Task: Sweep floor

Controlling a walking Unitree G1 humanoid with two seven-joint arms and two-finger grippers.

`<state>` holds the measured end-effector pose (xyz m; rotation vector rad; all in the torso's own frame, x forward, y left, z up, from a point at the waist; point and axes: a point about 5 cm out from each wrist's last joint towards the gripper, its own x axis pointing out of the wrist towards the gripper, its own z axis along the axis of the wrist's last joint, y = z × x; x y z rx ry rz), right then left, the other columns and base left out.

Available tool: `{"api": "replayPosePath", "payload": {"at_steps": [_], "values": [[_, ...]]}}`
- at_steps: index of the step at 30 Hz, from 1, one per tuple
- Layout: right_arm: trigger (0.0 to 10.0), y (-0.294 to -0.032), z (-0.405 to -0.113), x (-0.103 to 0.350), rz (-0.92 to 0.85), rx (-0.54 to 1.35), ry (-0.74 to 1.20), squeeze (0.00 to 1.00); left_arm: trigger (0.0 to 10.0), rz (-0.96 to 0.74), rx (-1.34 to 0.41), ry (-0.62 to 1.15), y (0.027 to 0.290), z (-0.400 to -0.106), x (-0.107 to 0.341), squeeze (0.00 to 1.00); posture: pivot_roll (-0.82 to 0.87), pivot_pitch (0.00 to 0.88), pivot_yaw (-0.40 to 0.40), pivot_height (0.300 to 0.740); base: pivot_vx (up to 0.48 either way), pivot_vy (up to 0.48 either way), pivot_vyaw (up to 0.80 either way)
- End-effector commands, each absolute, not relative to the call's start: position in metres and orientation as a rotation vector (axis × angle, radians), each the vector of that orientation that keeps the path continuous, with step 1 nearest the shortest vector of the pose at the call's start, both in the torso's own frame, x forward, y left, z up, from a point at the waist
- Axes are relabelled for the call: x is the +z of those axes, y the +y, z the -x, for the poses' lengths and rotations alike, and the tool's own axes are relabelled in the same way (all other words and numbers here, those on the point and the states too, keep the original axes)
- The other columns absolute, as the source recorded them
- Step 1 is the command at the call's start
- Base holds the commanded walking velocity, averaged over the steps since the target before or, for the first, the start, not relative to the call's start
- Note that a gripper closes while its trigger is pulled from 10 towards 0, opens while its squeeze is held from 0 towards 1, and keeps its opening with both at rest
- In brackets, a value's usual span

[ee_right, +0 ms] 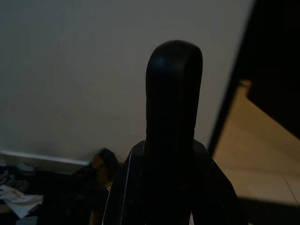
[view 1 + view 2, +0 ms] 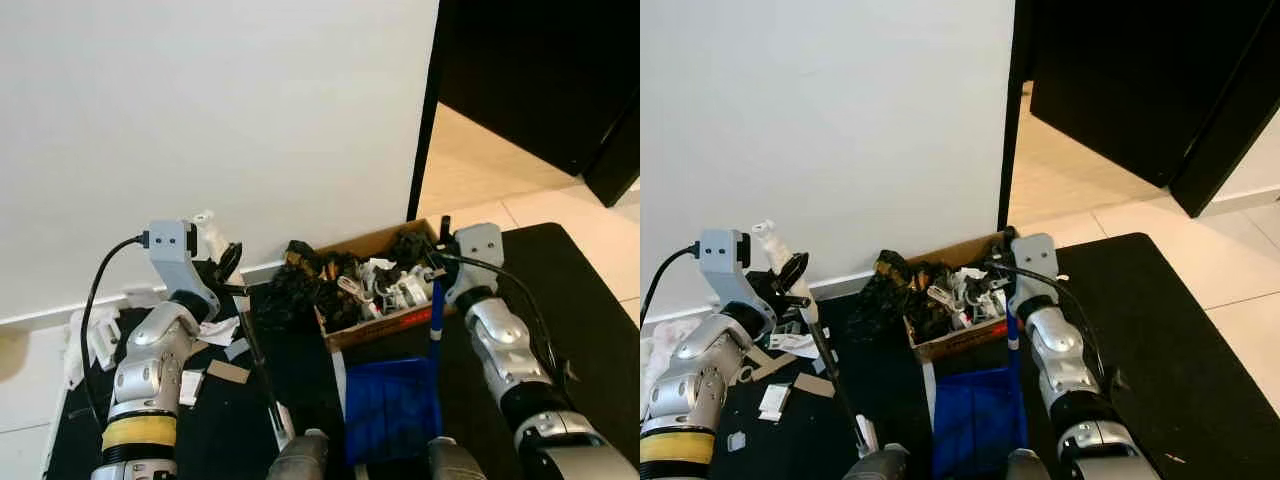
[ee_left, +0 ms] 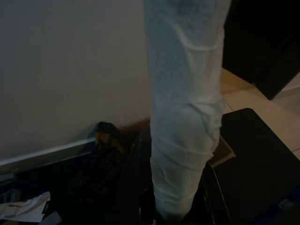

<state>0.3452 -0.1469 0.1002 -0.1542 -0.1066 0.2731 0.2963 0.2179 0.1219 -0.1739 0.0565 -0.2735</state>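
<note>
Silver jointed arms, grey wrist camera boxes, black cables, yellow band on left forearm.

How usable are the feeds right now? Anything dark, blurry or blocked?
Left and right eye views: bright, sharp, no motion blur; cardboard box and blue dustpan read clearly against the black mat. Left wrist view: dim, with the white-wrapped handle blocking the middle. Right wrist view: very dark, a black handle tip in front.

text: none legible | labels: none legible | brands: none | numbers: none | signs: none
</note>
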Motion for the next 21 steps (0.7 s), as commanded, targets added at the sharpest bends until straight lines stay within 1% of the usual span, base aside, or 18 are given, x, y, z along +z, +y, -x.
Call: {"api": "replayPosePath", "payload": {"at_steps": [1,5,9,13,17,18,19,21], "values": [[10.0,-0.136,-0.351,0.11,0.185,0.332,-0.156,0.0,10.0,0.155,-0.262,0.056,0.224,-0.292,0.124,0.0,0.28,0.131,0.119,0.74,0.0,0.0,0.0],[10.0,-0.133,-0.355,0.116,0.199,0.351,-0.163,0.0,10.0,0.148,-0.253,0.051,0.226,-0.289,0.125,0.0,0.29,0.136,0.114,0.74,0.0,0.0,0.0],[10.0,-0.129,-0.361,0.119,0.218,0.367,-0.149,0.0,10.0,0.143,-0.228,0.047,0.233,-0.28,0.127,0.0,0.33,0.162,0.105,0.74,0.0,0.0,0.0],[10.0,-0.131,-0.358,0.108,0.22,0.36,-0.094,0.0,10.0,0.147,-0.221,0.05,0.235,-0.272,0.128,0.0,0.35,0.181,0.105,0.74,0.0,0.0,0.0],[10.0,-0.138,-0.352,0.091,0.18,0.336,-0.016,0.0,10.0,0.152,-0.222,0.053,0.234,-0.269,0.126,0.0,0.35,0.185,0.106,0.74,0.0,0.0,0.0],[10.0,-0.14,-0.35,0.089,0.181,0.338,-0.006,0.04,10.0,0.155,-0.222,0.053,0.233,-0.269,0.126,0.0,0.34,0.191,0.109,0.74,0.0,0.0,0.0],[10.0,-0.142,-0.349,0.086,0.176,0.336,0.002,0.75,10.0,0.158,-0.226,0.054,0.232,-0.27,0.126,0.0,0.33,0.19,0.111,0.74,0.0,0.0,0.0],[10.0,-0.143,-0.347,0.084,0.174,0.334,0.006,0.75,10.0,0.161,-0.229,0.055,0.231,-0.27,0.125,0.0,0.33,0.189,0.112,0.74,0.0,0.0,0.0]]}}
